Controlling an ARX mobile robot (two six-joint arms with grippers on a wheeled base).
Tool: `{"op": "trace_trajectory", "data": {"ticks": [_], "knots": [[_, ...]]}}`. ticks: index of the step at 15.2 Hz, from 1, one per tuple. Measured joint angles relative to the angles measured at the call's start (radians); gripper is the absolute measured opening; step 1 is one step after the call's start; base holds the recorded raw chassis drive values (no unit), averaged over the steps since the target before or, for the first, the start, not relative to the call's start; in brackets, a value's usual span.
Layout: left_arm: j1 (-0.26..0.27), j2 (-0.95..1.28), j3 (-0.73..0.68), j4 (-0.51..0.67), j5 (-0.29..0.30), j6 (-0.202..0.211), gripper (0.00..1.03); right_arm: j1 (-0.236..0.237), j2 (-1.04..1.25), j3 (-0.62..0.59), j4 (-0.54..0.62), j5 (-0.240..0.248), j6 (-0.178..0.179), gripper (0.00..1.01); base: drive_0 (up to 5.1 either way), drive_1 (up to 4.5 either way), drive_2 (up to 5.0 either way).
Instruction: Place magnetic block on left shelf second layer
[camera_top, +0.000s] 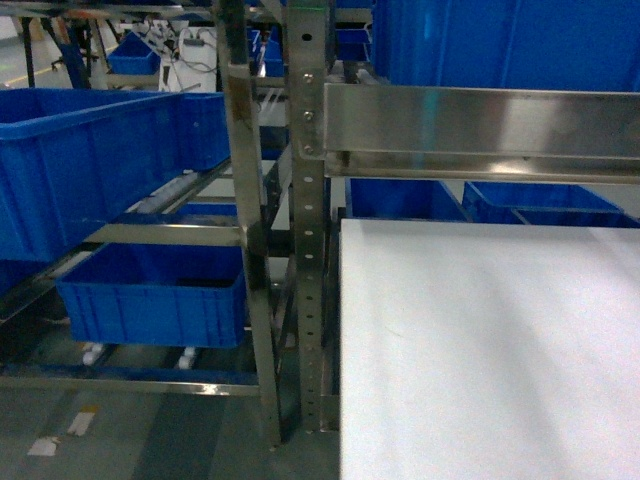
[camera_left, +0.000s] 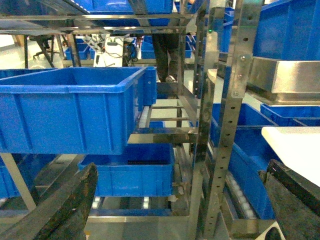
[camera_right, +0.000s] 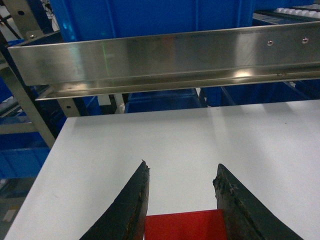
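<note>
The magnetic block (camera_right: 184, 226), a plain bright red cube, sits deep between the two dark fingers of my right gripper (camera_right: 182, 165), which is shut on it just above the white tabletop (camera_right: 150, 135). Neither gripper shows in the head view, and the block is hidden there. The left shelf second layer (camera_top: 170, 233) is a steel rack level bearing a large blue crate (camera_top: 90, 160). In the left wrist view that crate (camera_left: 70, 107) fills the left side. My left gripper (camera_left: 182, 167) is open, its fingers (camera_left: 65, 210) wide apart and holding nothing, facing the rack.
A shiny steel beam (camera_right: 165, 57) runs across just above the tabletop's far edge. Perforated steel uprights (camera_top: 305, 200) stand between the left rack and the table. A lower blue crate (camera_top: 155, 290) sits on the bottom level. More blue crates (camera_top: 540, 205) lie behind the table.
</note>
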Motion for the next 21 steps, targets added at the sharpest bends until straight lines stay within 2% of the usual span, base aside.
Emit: {"op": "trace_trajectory", "data": {"ticks": [21], "knots": [[0.000,0.000,0.000,0.001,0.000,0.000,0.98,0.000,-0.001,0.000,0.000,0.000,0.000,0.33,-4.9,2.42,2.4]]}}
